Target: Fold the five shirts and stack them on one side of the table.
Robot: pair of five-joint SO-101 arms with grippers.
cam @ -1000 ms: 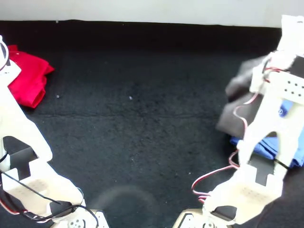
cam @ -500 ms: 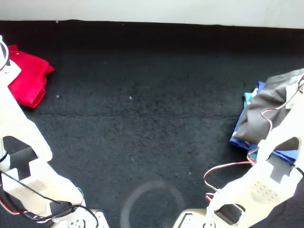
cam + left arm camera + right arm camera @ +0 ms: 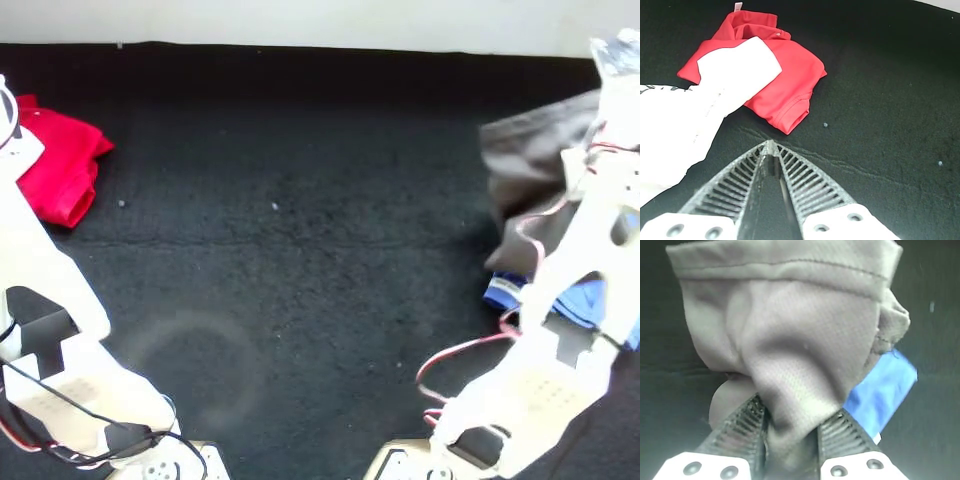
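Grey knit cloth, a loosely bunched shirt (image 3: 800,350), is caught in my right pincer (image 3: 799,409). The two ribbed fingers (image 3: 747,425) are clamped on a fold of it and the rest bulges away from the tips, with a stitched hem running across its far end. Just beside and under it lies a folded bright blue shirt (image 3: 880,390). From the high camera the blue shirt sits at the right-hand edge of the black felt-covered desk (image 3: 300,250), with the grey cloth draped partly over it. I judge this to be the stacking step. The grey shirt is held in the right pincer and the blue pile is slightly to one side of it, so the set-down turns on bringing the grey bundle squarely over the blue. The bundle looks too rumpled to count as folded. Well apart on the far left lies a crumpled red shirt (image 3: 785,85). My left pincer (image 3: 771,146) hangs near it, fingers together on nothing and tips aimed toward its nearest corner. That arm is plainly the nearer one for the red shirt.
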